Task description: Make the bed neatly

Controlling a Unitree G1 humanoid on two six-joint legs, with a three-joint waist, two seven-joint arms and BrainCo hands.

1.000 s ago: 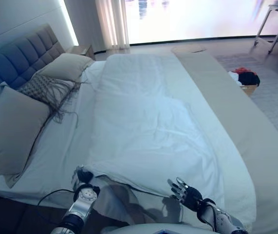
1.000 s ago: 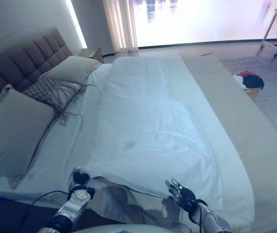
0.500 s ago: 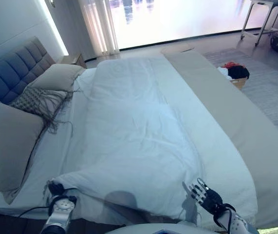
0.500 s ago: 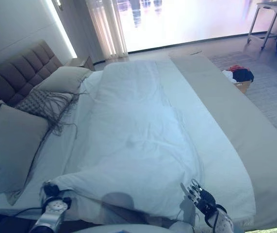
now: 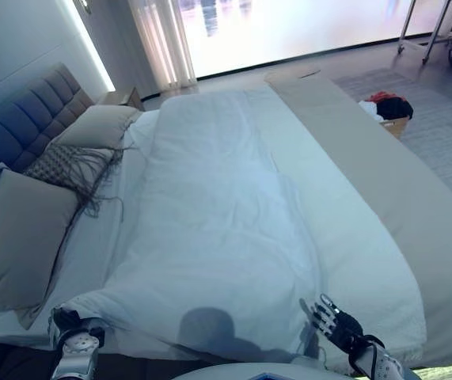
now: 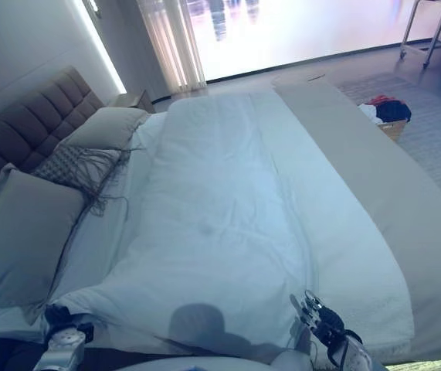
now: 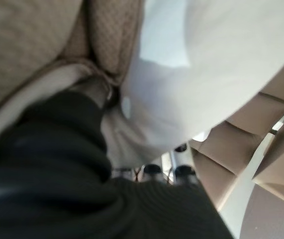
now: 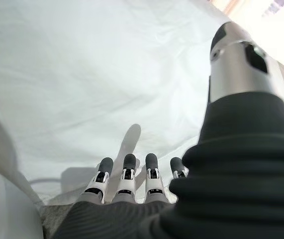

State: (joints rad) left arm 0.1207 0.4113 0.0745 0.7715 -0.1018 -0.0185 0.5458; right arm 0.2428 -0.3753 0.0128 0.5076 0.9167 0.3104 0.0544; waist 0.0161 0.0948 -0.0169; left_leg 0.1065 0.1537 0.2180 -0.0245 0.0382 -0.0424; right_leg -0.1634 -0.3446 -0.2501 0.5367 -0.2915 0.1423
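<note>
A white duvet (image 5: 226, 214) lies spread along the bed, its near left corner drawn toward the pillows. My left hand (image 5: 69, 326) is at that corner by the bed's near edge; in the left wrist view its fingers (image 7: 151, 172) curl under the white cloth (image 7: 206, 64). My right hand (image 5: 335, 321) is open with straight fingers at the duvet's near right edge; the right wrist view shows its fingertips (image 8: 127, 164) over the flat white cloth (image 8: 92, 74).
A large beige pillow (image 5: 16, 237), a fringed pillow (image 5: 63, 162) and another pillow (image 5: 99, 123) lean by the padded headboard (image 5: 20, 119). A beige cover (image 5: 384, 182) runs along the bed's right side. A basket of clothes (image 5: 388, 107) stands on the floor beyond.
My left hand has pulled the duvet's near corner leftward toward the pillows, covering the darker patch that showed before. My right hand shifted a little right. The camera has also moved.
</note>
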